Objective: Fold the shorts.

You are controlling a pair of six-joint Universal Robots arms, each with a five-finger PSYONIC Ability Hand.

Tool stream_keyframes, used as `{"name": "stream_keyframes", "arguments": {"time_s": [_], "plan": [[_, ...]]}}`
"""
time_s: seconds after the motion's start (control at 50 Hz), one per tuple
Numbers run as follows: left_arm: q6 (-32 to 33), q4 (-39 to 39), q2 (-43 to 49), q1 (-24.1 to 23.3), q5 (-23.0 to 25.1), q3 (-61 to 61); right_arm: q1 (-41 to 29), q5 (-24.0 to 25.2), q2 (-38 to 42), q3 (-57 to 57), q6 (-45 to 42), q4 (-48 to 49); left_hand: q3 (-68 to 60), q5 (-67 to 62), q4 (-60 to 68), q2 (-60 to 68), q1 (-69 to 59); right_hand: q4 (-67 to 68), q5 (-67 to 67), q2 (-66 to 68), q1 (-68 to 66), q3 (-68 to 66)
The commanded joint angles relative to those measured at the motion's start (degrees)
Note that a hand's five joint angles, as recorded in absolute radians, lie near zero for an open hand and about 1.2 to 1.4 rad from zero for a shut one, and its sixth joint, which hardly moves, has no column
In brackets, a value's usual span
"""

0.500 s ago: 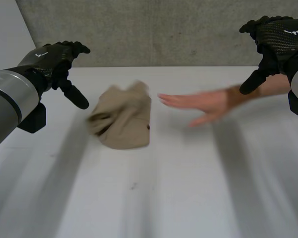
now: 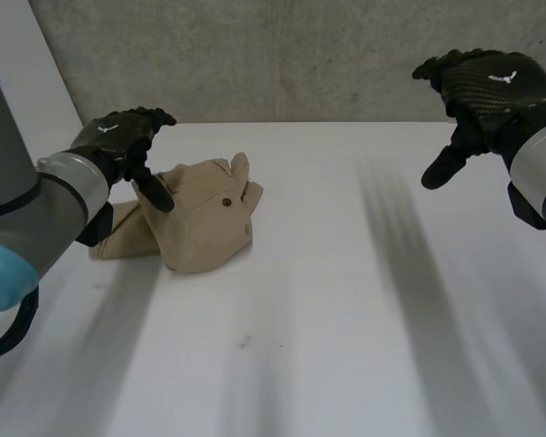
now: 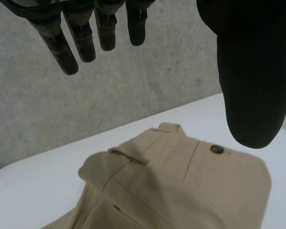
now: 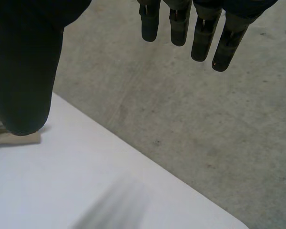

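**Left hand (image 2: 118,137) moved in over the shorts (image 2: 200,228); person's hand gone**

Compared with the earlier head view, I log three changes.

1. A person's hand that reached across the table (image 2: 346,319) from the right side has left the view.
2. My left hand has come down from a raised position and now stands over the left part of the shorts.
3. The shorts have changed outline. One part now spreads flat toward the left arm, and the bundle sits slightly further left.

**Left hand.** The fingers (image 3: 71,47) are relaxed and stand apart from the thumb (image 3: 252,95). Nothing is held. In the head view the thumb overlaps the cloth, and I cannot tell whether it touches.

**Right hand (image 2: 491,86).** It is raised above the far right of the table, well apart from the shorts. The fingers are loosely extended, the thumb points down, and nothing is held.

**Shorts.** They are tan and lie crumpled on the left half of the table, toward the far side, in front of the grey wall (image 2: 300,55).

- A dark button (image 2: 226,202) faces up near the middle of the bundle.
- In the left wrist view the button sits beside the thumb tip.
- In the same view a belt loop (image 3: 128,156) crosses the folded-over waistband.
- In the right wrist view a small tan corner of the cloth shows beside that hand's thumb.
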State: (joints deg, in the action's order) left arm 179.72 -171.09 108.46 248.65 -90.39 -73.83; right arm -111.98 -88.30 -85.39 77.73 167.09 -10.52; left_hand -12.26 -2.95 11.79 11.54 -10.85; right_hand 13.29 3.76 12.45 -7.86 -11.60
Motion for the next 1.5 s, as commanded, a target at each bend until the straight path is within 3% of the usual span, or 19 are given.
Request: {"name": "stream_keyframes", "arguments": {"time_s": [0.02, 0.2, 0.28, 0.3, 0.32, 0.44, 0.62, 0.82, 0.86, 0.88, 0.92, 0.96, 1.02, 1.12, 1.26, 1.34, 1.5], "plan": [[6.32, -6.0, 9.73, 1.39, -0.31, 2.2, -0.08, 2.61, 1.98, 1.1, -5.89, -0.12, 0.36, 1.06, 0.1, 0.36, -1.04, -3.29, -3.76, -2.45, -2.14, 1.6], [10.73, -6.63, 19.5, 3.59, -4.09, 7.82, -0.61, 2.17, 2.51, 1.19, -6.6, -0.03, -5.34, -4.64, 5.8, 6.05, -6.74, -3.29, -3.76, -2.45, -2.14, 1.6], [10.65, -6.36, 22.67, 3.33, -4.36, 10.55, -0.61, 2.17, 2.6, 1.19, -6.6, 0.06, -38.23, -37.54, 38.7, 38.95, -39.64, -3.29, -3.76, -2.45, -2.14, 1.6], [10.39, -6.36, 22.67, 3.07, -4.27, 11.16, -0.61, 2.17, 2.6, 1.19, -6.6, 0.14, -61.97, -61.28, 62.44, 62.69, -63.38, -3.29, -3.76, -2.45, -2.14, 1.6], [10.3, -6.45, 22.67, 2.89, -4.18, 11.52, -0.61, 2.17, 2.6, 1.19, -6.69, 0.14, -67.68, -66.99, 68.15, 68.4, -69.09, -3.29, -3.76, -2.45, -2.14, 1.6], [8.54, -6.72, 19.17, -0.62, -3.74, 15.3, 0.09, 2.08, 2.51, 0.93, -6.86, 0.41, -67.74, -67.05, 68.21, 68.46, -69.15, -3.29, -3.76, -2.45, -2.14, 1.6], [3.26, -7.15, 6.07, -14.76, -1.02, 9.34, 0.71, 1.12, -0.56, -0.13, -6.51, 2.08, -67.74, -67.05, 68.21, 68.46, -69.15, -3.29, -3.76, -2.45, -2.14, 1.6], [3.35, -9.26, 9.74, -32.59, 0.74, -2.97, 5.37, 0.76, -4.43, -0.39, -6.51, 3.57, -67.74, -67.05, 68.21, 68.46, -69.15, -3.29, -3.76, -2.45, -2.14, 1.6], [3.35, -9.26, 10.81, -33.93, 0.56, -3.42, 5.45, 0.68, -4.7, -0.3, -6.6, 3.49, -67.74, -67.05, 68.21, 68.46, -69.15, -3.29, -3.76, -2.45, -2.14, 1.6], [3.35, -9.0, 11.07, -34.72, 0.48, -3.68, 5.45, 0.68, -4.7, -0.22, -6.51, 3.48, -45.28, -44.59, 45.75, 46.0, -46.69, -3.29, -3.76, -2.45, -2.14, 1.6], [3.35, -8.65, 10.81, -34.73, 0.39, -3.77, 5.45, 0.68, -4.7, -0.13, -6.6, 3.48, -21.44, -20.75, 21.91, 22.16, -22.85, -3.29, -3.76, -2.45, -2.14, 1.6], [3.44, -8.56, 10.02, -34.38, 0.13, -3.69, 5.37, 0.94, -4.52, 0.05, -6.6, 3.48, -10.94, -10.25, 11.41, 11.66, -12.35, -3.29, -3.76, -2.45, -2.14, 1.6], [3.44, -8.74, 7.74, -32.8, -0.4, -3.86, 5.11, 1.29, -3.91, 0.31, -6.6, 3.4, -9.9, -9.21, 10.37, 10.62, -11.31, -3.29, -3.76, -2.45, -2.14, 1.6], [3.27, -8.56, 1.33, -22.45, -1.81, -6.14, 4.66, 1.64, -2.94, 1.01, -6.69, 3.13, -9.9, -9.2, 10.37, 10.62, -11.3, -3.29, -3.76, -2.45, -2.14, 1.6], [3.44, -9.35, -2.37, -13.55, -1.63, -10.54, 3.27, 1.73, 2.15, 2.16, -5.99, 2.69, -9.56, -8.87, 10.03, 10.28, -10.97, -3.29, -3.76, -2.45, -2.14, 1.6], [3.44, -10.58, -1.76, -7.24, -1.37, -11.77, -0.69, 1.82, 4.88, 1.98, -5.81, 2.17, -7.88, -7.19, 8.35, 8.6, -9.29, -3.29, -3.76, -2.45, -2.14, 1.6], [3.62, -10.5, 6.93, -3.09, -1.28, -8.96, -7.37, 2.35, 8.22, 2.6, -7.04, 1.55, -7.88, -7.19, 8.35, 8.6, -9.29, -3.29, -3.76, -2.45, -2.14, 1.6]]}}
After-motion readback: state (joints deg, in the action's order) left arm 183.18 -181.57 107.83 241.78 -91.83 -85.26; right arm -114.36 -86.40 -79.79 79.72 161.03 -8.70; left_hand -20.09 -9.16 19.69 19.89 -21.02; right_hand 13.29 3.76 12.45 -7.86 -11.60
